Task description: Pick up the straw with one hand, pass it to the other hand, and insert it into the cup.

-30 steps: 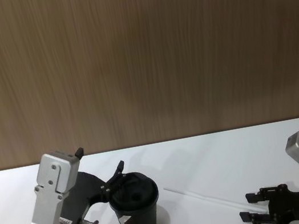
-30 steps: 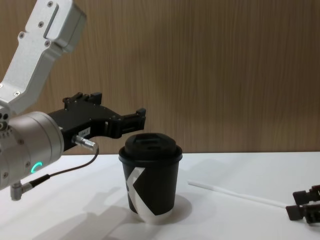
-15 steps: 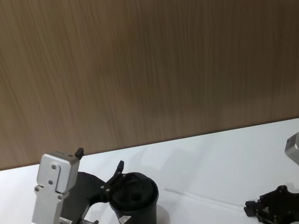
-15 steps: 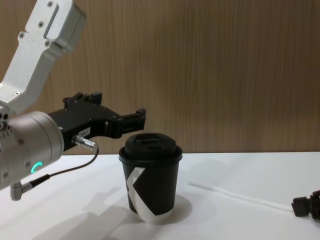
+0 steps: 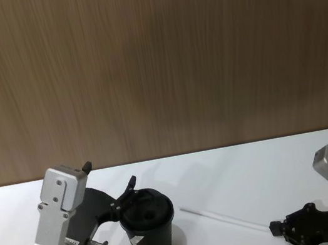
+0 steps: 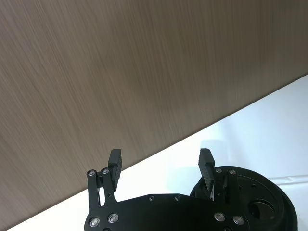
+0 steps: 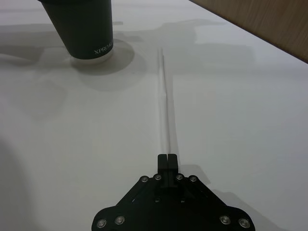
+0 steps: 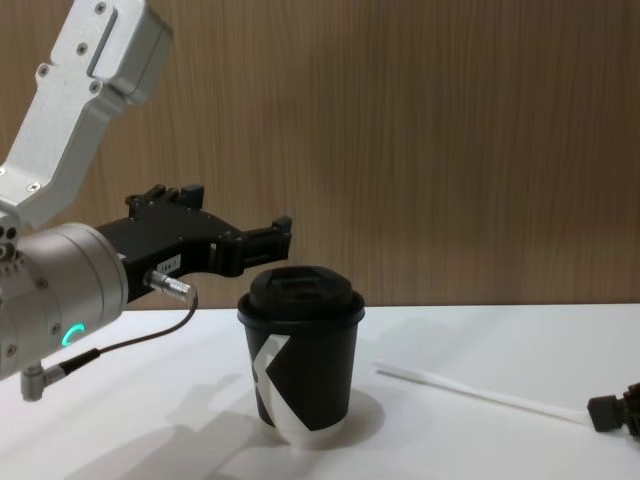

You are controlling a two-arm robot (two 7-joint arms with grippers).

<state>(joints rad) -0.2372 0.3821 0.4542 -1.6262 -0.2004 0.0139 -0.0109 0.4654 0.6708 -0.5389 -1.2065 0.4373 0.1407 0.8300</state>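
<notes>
White straw: is lying at three o'clock of the cup.
Right gripper: is pinching the straw's end.
Left gripper: is hovering, jaws apart, at eleven o'clock.

Looks like a robotics lab or test bench, imo: bare white table under the left gripper, plain wood-panel wall just beyond it. Silver arm housing w/ exposed cable & green status light behind the gripper says research rig, not a home.
</notes>
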